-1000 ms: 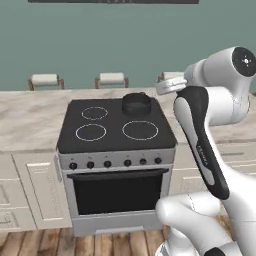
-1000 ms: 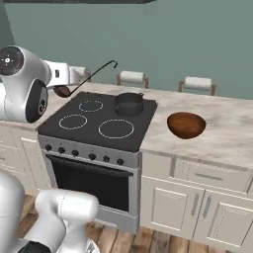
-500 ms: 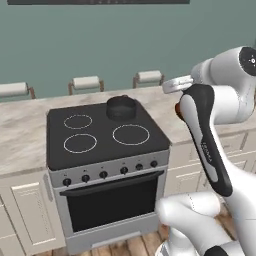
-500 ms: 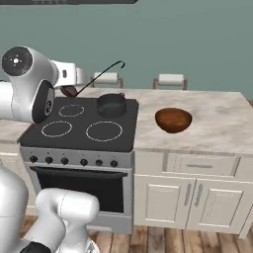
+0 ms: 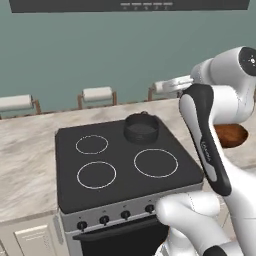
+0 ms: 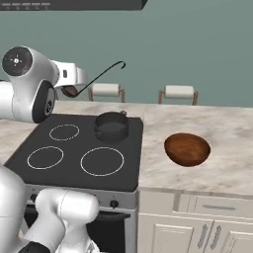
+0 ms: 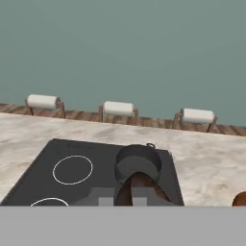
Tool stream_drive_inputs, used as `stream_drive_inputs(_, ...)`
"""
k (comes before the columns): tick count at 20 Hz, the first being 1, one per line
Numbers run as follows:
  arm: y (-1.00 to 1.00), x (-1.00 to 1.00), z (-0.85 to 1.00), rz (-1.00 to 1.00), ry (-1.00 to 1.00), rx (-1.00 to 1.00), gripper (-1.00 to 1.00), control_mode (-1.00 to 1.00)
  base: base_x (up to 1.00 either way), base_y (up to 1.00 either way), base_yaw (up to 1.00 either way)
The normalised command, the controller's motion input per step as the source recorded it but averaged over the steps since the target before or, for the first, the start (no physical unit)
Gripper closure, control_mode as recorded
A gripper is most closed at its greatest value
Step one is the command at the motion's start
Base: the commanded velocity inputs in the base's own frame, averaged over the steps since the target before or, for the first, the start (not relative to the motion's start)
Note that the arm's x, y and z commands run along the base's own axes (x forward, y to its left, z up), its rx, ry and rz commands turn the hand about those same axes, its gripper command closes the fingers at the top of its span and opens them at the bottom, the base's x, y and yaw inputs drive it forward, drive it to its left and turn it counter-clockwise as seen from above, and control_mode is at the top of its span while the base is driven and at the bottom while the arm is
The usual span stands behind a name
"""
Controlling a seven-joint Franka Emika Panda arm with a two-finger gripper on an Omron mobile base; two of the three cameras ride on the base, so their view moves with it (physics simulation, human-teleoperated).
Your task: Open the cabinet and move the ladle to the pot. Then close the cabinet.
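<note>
My gripper [image 6: 75, 88] is shut on the black ladle [image 6: 101, 75], held in the air above the left rear of the stove. The ladle's bowl hangs just below the hand and its thin handle slants up to the right, ending in a hook. In the hand view the ladle's bowl [image 7: 139, 185] sits between my gripper's [image 7: 121, 196] fingertips, just in front of the pot [image 7: 138, 162]. The dark pot [image 6: 111, 126] stands on the stove's rear right burner, also seen from the left [image 5: 141, 127]. The cabinet is below the counter.
The black stove top [image 5: 120, 165] has three free burners. A brown bowl [image 6: 188, 148] lies on the marble counter [image 6: 222, 133] right of the stove. Stools line the counter's far side. A dark range hood [image 5: 125, 4] hangs overhead.
The base has driven, so the whole scene has shifted and the stove looks closer. The ladle stays in my shut gripper, now nearer above the pot.
</note>
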Motion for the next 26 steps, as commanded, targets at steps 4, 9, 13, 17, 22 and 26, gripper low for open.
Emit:
stream_drive_inputs(4,0.00,0.00,0.00,0.00,0.00,0.00,1.00,1.00,1.00,0.05,0.04)
stream_drive_inputs(9,0.00,0.00,0.00,0.00,0.00,0.00,1.00,1.00,0.78,0.16,0.02)
stream_drive_inputs(13,0.00,0.00,0.00,0.00,0.00,0.00,1.00,1.00,0.74,0.00,0.09)
stream_drive_inputs(17,0.00,0.00,0.00,0.00,0.00,0.00,1.00,1.00,0.74,-0.07,0.21)
stream_drive_inputs(22,0.00,0.00,0.00,0.00,0.00,0.00,1.00,1.00,0.84,-0.02,0.21)
stream_drive_inputs(26,0.00,0.00,0.00,0.00,0.00,0.00,1.00,1.00,0.68,0.00,0.14)
